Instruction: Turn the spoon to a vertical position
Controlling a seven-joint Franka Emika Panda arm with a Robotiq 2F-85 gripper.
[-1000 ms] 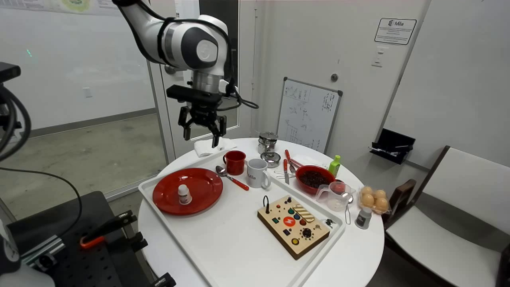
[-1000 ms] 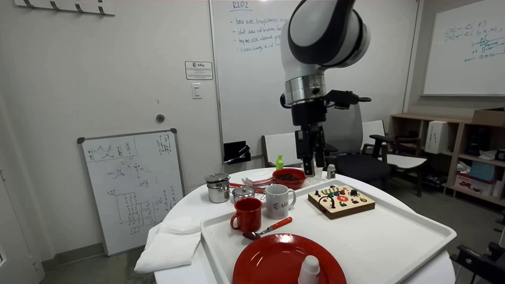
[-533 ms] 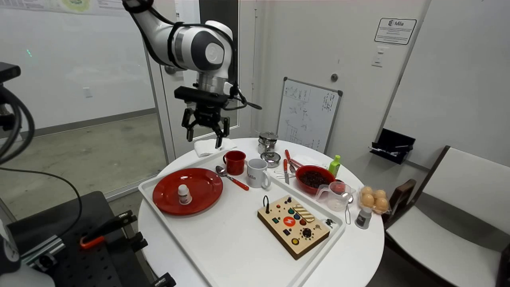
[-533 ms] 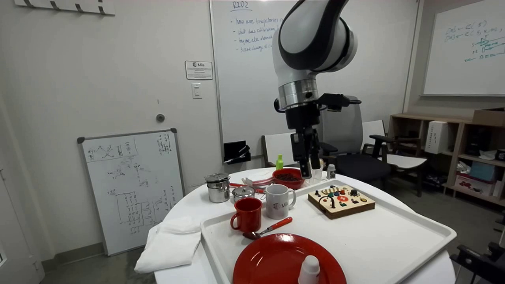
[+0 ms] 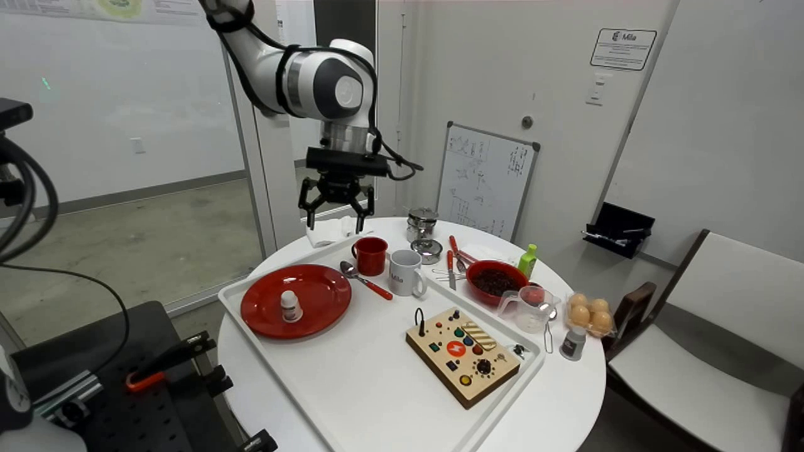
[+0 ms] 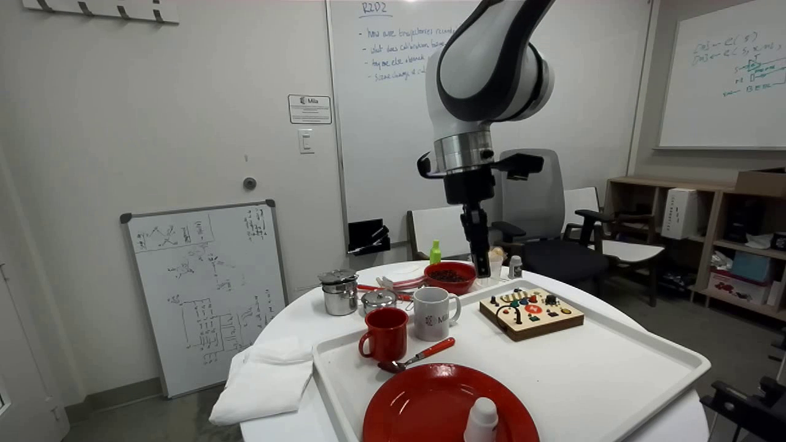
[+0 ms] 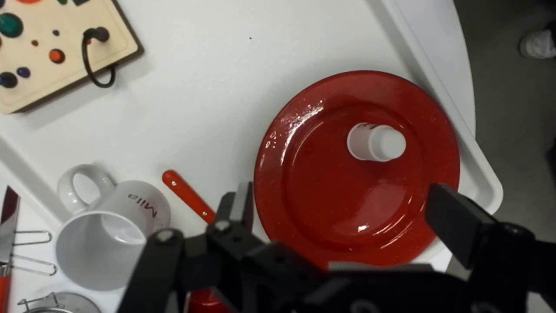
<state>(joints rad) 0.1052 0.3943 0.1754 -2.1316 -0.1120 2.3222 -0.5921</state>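
The spoon [image 5: 370,284], steel with a red-orange handle, lies flat on the white tray [image 5: 364,376], toward the far edge of the desk [image 5: 553,402] in an exterior view (the desk is round, so edges must serve where corners would). Its long axis runs aslant, bowl toward the far edge, handle end toward the desk's middle. On one side is the red plate [image 5: 326,292], on the other the red mug [image 5: 370,256], just beside the bowl; whether they touch I cannot tell. The handle end is near the white mug [image 5: 405,270]. The jaws hang well above the desk, spread apart with nothing between them, on the one arm [image 5: 339,94]. The coming move turns on offset and angle: in the wrist view the handle shows left of the gap, partly hidden by the jaw on that side, while the plate, bearing a small white bottle [image 5: 291,306], fills the space between. The handle also slants across the line along which the jaws would close. So, in my judgement, they should shift toward the mugs, turn to straddle the handle crosswise, then descend. A jaw lowered by the bowl could knock the red mug; further along the handle looks safer.
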